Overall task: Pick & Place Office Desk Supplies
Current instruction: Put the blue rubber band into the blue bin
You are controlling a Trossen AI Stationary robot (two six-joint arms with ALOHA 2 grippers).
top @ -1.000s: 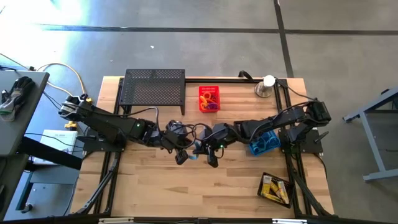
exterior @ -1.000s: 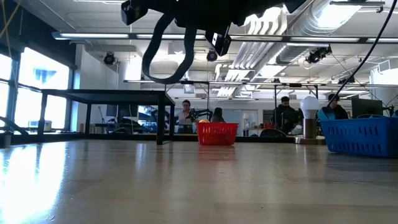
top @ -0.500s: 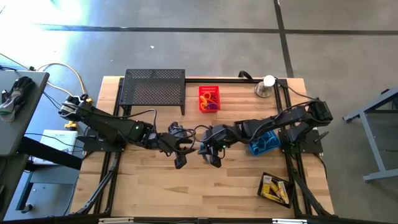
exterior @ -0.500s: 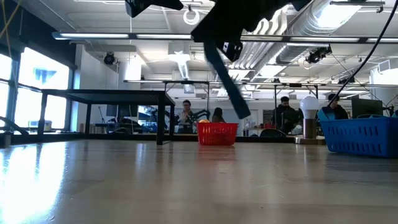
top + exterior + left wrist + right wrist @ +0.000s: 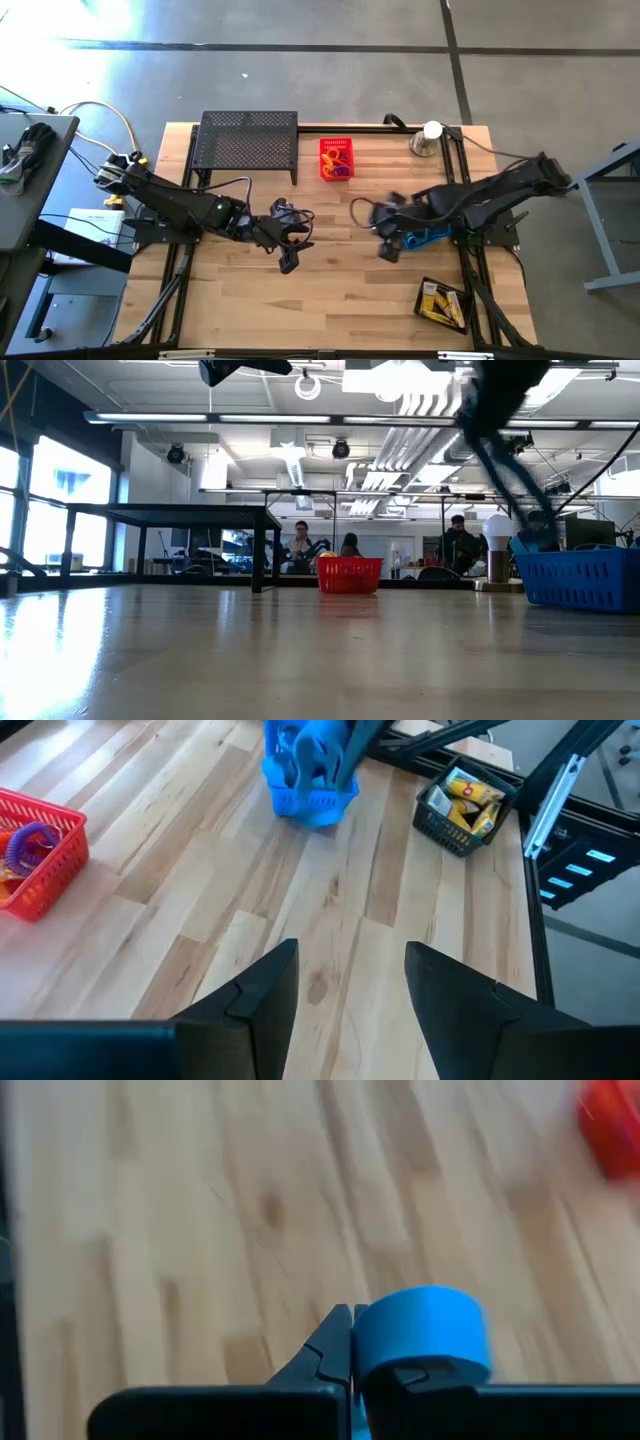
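Observation:
My right gripper (image 5: 386, 247) is shut on a wide blue band (image 5: 420, 1330) and hangs above the table just left of the blue basket (image 5: 428, 236). In the low view the band (image 5: 505, 465) trails down toward that basket (image 5: 580, 578). Left of the table's middle, my left gripper (image 5: 290, 258) stands open with nothing between its fingers (image 5: 265, 985). Small orange and purple elastic loops (image 5: 25, 845) lie in the red basket (image 5: 336, 158). Yellow-and-white boxes (image 5: 440, 298) sit in a black basket. My right gripper pinches the blue band's edge (image 5: 372, 1342) between its two shut fingers. The rest of the loop bulges out beside the fingertips. The band hangs slanting below the gripper, clear of the table, with its lower end (image 5: 540, 520) near the blue basket's rim.
The black mesh shelf (image 5: 248, 140) stands at the far left. A silver dome with a white ball (image 5: 428, 138) stands at the far right. Bare wood lies between the two grippers and along the near edge.
My right gripper has swung toward the table's right edge, toward the blue basket, taking the band with it. The band was a loop slung below both grippers; it now hangs from the right one alone. My left gripper has stayed near the middle.

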